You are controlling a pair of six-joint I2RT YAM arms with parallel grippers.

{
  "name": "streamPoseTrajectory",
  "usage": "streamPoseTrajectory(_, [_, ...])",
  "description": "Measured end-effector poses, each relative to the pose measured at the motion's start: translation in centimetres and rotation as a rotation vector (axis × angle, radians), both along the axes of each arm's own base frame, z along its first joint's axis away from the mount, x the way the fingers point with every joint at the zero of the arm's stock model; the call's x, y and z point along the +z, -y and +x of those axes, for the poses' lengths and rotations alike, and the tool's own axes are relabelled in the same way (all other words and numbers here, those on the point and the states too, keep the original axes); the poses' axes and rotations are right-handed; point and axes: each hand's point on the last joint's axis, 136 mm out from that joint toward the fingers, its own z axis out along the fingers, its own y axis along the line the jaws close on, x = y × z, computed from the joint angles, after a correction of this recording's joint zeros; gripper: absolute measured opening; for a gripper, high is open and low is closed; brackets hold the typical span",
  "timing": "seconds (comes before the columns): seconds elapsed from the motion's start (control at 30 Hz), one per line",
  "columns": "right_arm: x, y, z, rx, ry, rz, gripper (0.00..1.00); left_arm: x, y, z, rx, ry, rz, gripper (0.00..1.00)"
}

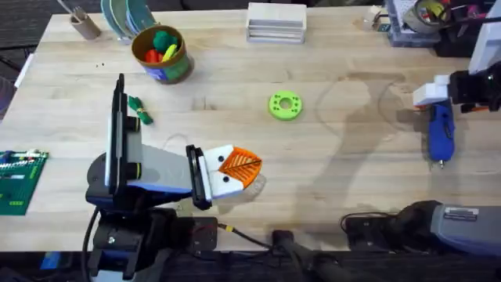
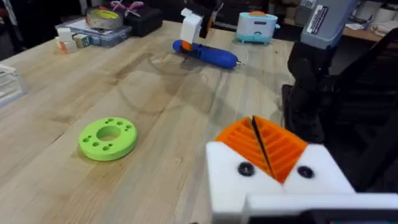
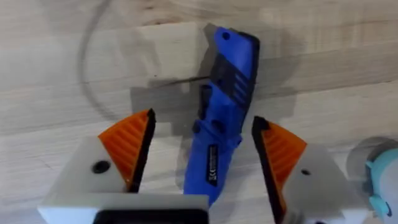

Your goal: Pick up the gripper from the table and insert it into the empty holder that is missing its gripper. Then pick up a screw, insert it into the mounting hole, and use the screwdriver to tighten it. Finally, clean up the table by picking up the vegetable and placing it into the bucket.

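The blue screwdriver (image 1: 440,135) lies on the table at the right, bit toward the front edge. My right gripper (image 1: 433,92) hangs over its rear end, open, with an orange pad on each side of the blue body (image 3: 217,124) and neither pad touching it. My left gripper (image 1: 246,166) is low over the table's front middle, shut, orange pads (image 2: 283,149) pressed together with nothing between them. The dark-green vegetable (image 1: 139,111) lies at the left, in front of the bucket (image 1: 162,53) of plush toys. The loose gripper, the holder and the screw are out of view.
A bright-green disc with holes (image 1: 285,106) sits mid-table, ahead of my left gripper. A tan cup (image 1: 82,23) and a white box (image 1: 275,22) stand along the back edge, clutter fills the back right corner, and a green board (image 1: 19,180) lies front left.
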Motion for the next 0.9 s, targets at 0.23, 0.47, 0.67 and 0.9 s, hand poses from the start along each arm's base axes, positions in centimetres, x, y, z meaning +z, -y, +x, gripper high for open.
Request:
streamPoseTrajectory(0.23, [-1.8, 1.6, -0.3, -0.013, 0.002, 0.074, 0.97, 0.0, 0.0, 0.0, 0.0, 0.0, 0.0, 0.004])
streamPoseTrajectory(0.47, [-3.7, 1.4, -0.1, -0.003, 0.002, 0.164, 0.971, 0.0, 0.0, 0.0, 0.0, 0.0, 0.0, 0.004])
streamPoseTrajectory(0.67, [-3.8, 2.3, 1.2, 0.018, 0.049, 0.127, 0.975, 0.0, 0.0, 0.0, 0.0, 0.0, 0.0, 0.004])
streamPoseTrajectory(0.9, [-3.8, 2.4, 1.3, 0.02, 0.051, 0.125, 0.994, 0.0, 0.0, 0.0, 0.0, 0.0, 0.0, 0.004])
